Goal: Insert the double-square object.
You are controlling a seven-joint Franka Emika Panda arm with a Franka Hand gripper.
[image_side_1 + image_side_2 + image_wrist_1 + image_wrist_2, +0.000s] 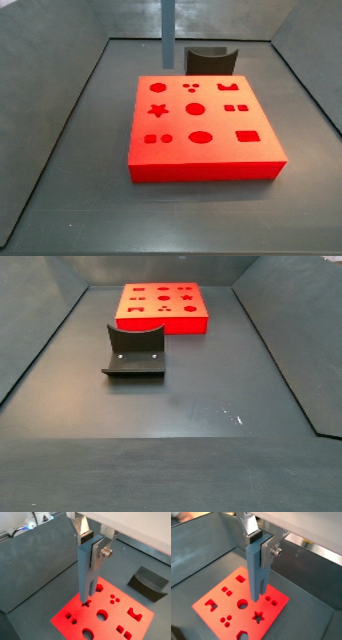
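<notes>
Both wrist views show the gripper (91, 543) clamped on the long grey-blue double-square object (86, 572), upright above the red block with shaped holes (107, 614). A side view shows the bar (168, 30) only, the dark grey curved block (210, 59) just right.

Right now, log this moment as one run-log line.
gripper: shut on double-square object, upright | position: above red block | bar tip: well above holes, not inserted | dark curved block: beside red block
</notes>
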